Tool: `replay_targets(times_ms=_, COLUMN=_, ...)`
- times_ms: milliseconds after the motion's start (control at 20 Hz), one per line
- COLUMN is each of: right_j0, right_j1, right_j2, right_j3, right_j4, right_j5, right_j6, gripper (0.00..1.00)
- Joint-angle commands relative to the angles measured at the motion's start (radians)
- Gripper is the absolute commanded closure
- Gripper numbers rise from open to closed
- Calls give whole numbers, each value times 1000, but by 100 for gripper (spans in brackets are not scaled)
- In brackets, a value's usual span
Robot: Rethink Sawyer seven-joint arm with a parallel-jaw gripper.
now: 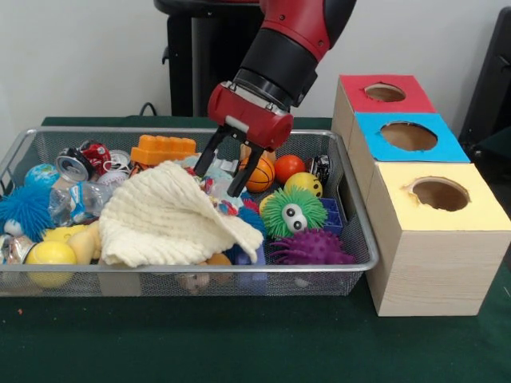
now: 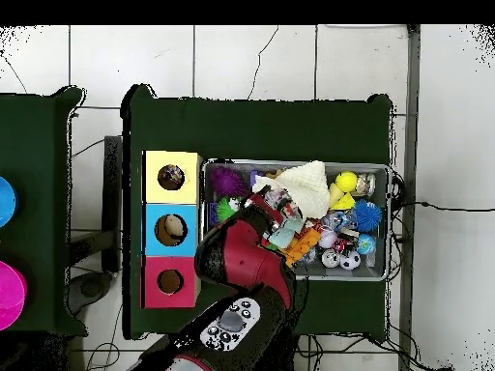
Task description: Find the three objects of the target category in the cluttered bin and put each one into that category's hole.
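Hovering our tool (image 1: 217, 169) at frame centre, fingers spread and empty, we judge the basketball-patterned ball (image 1: 260, 174) just right of it in the wire bin (image 1: 358, 239) light, squashy; grip its sides

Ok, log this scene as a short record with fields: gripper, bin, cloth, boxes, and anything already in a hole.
gripper: open, held empty over the middle of the bin
bin: wire mesh basket crowded with toys, balls and crushed cans
cloth: cream knitted cloth draped over the pile, just left of the gripper in the front view
boxes: yellow box, blue box and red box in a row beside the bin
hole contents: overhead view shows something pale inside the blue box's hole; cannot tell what
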State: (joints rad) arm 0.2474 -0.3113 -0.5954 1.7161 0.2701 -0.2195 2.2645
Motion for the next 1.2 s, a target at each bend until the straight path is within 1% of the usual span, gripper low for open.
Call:
replay_targets(times_ms=50, right_j0=-6, right_j1=92, right_j2=113, right_j3=-45, right_j4=88, right_j5=188, right_j6=137, gripper=0)
replay_targets(times_ms=200, right_j0=-4, right_j1=111, right_j2=109, right_j3=-53, right_j4=100, right_j5=211, right_j6=137, gripper=0)
replay_targets(times_ms=300, right_j0=-37, right_j1=103, right_j2=146, right_j3=-49, right_j4=80, right_j5=213, right_j6=126, gripper=0)
replay_targets(times_ms=400, right_j0=-48, right_j1=99, right_j2=157, right_j3=-45, right_j4=68, right_j5=201, right_j6=122, gripper=0)
replay_targets(times_ms=450, right_j0=-39, right_j1=106, right_j2=144, right_j3=-47, right_j4=72, right_j5=190, right_j6=130, gripper=100)
replay_targets(times_ms=600, right_j0=-23, right_j1=116, right_j2=124, right_j3=-47, right_j4=81, right_j5=152, right_j6=140, gripper=100)
replay_targets(times_ms=650, right_j0=-38, right_j1=112, right_j2=125, right_j3=-45, right_j4=71, right_j5=141, right_j6=135, gripper=100)
replay_targets(times_ms=750, right_j0=-36, right_j1=114, right_j2=120, right_j3=-46, right_j4=74, right_j5=130, right_j6=140, gripper=100)
replay_targets(times_ms=950, right_j0=-3, right_j1=127, right_j2=83, right_j3=-47, right_j4=95, right_j5=112, right_j6=150, gripper=100)
replay_targets(times_ms=1050, right_j0=-2, right_j1=104, right_j2=97, right_j3=-27, right_j4=95, right_j5=115, right_j6=162, gripper=100)
replay_targets(times_ms=1200, right_j0=21, right_j1=-4, right_j2=96, right_j3=23, right_j4=66, right_j5=171, right_j6=151, gripper=100)
